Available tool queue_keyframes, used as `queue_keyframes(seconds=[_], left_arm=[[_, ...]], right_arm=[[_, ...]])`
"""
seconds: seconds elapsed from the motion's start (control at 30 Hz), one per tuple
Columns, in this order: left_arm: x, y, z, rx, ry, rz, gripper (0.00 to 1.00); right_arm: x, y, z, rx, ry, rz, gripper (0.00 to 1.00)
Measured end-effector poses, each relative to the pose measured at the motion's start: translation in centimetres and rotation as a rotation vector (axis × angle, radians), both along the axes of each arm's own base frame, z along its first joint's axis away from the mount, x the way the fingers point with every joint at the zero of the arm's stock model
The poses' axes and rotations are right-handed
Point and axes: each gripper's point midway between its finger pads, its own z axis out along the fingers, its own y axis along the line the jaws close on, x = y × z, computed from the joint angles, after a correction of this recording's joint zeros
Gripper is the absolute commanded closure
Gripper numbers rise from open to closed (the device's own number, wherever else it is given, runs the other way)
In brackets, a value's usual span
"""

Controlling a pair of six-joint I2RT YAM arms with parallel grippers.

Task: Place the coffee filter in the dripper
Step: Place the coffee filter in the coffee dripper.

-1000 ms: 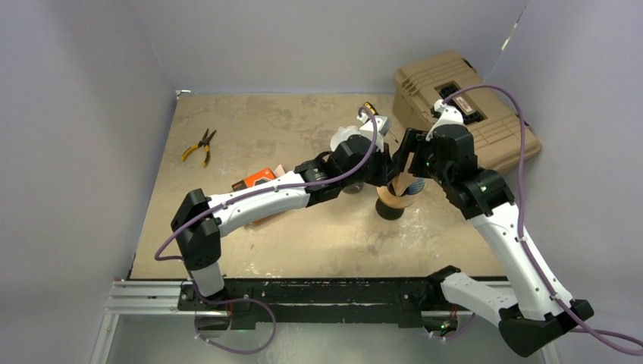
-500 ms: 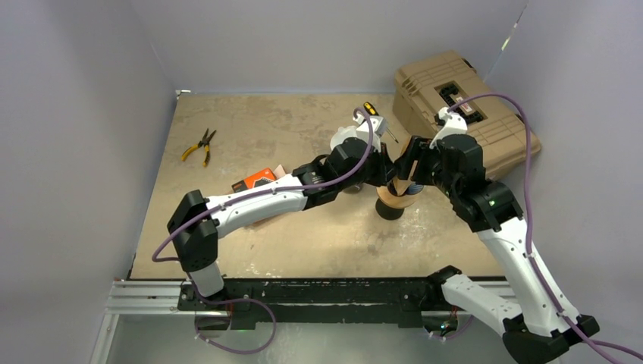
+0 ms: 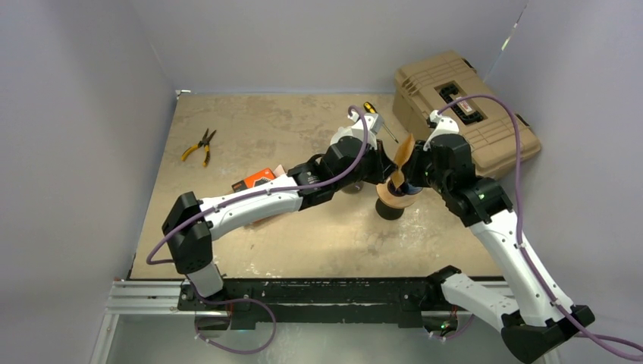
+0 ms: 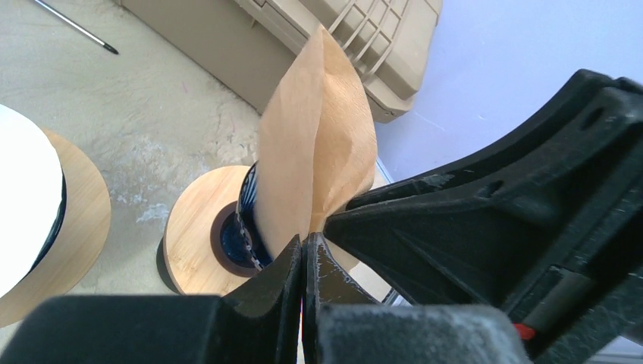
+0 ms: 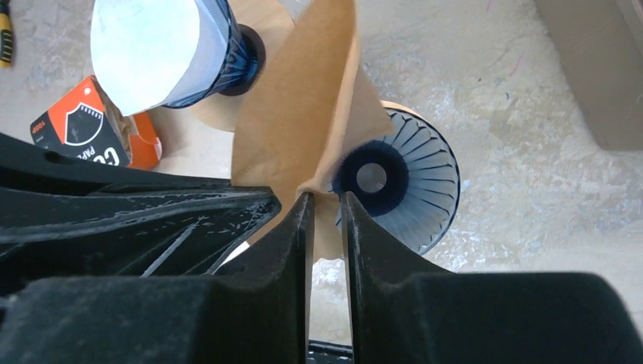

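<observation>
The brown paper coffee filter (image 3: 401, 154) stands on edge over the dripper (image 3: 393, 195), a dark blue ribbed cone on a round bamboo stand. My left gripper (image 4: 303, 244) is shut on the filter's (image 4: 318, 136) lower edge. My right gripper (image 5: 326, 201) comes in from the other side. Its jaws stand a narrow gap apart, with a fold of the filter (image 5: 299, 114) between the tips. In the right wrist view the dripper's (image 5: 421, 182) open mouth lies just right of the filter. In the top view both grippers meet above the dripper.
A second dripper holding a white filter (image 5: 152, 45) stands close on the left. An orange box (image 3: 255, 180) lies beneath the left arm. A tan hard case (image 3: 470, 114) fills the back right. Yellow pliers (image 3: 199, 145) lie at far left, and a screwdriver (image 3: 377, 117) behind the arms.
The right gripper's jaws have narrowed from wide open to a small gap around the filter. The filter now stands taller and more upright above the dripper. The left gripper stayed shut.
</observation>
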Motion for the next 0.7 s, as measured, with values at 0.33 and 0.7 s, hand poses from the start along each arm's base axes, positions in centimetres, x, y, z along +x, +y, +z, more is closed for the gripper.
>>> queue_keyframes(seconds=[0.33,0.7], left_arm=[[0.1,0.2,0.3,-0.002,-0.007,0.014,1.00],[0.0,1.0,-1.1,0.072,0.007,0.017,1.00]], right_arm=[[0.0,-1.5,0.5,-0.054,0.004,-0.060,1.00],[-0.7,-3.0,0.1,-0.112,0.035,-0.105,1.00]])
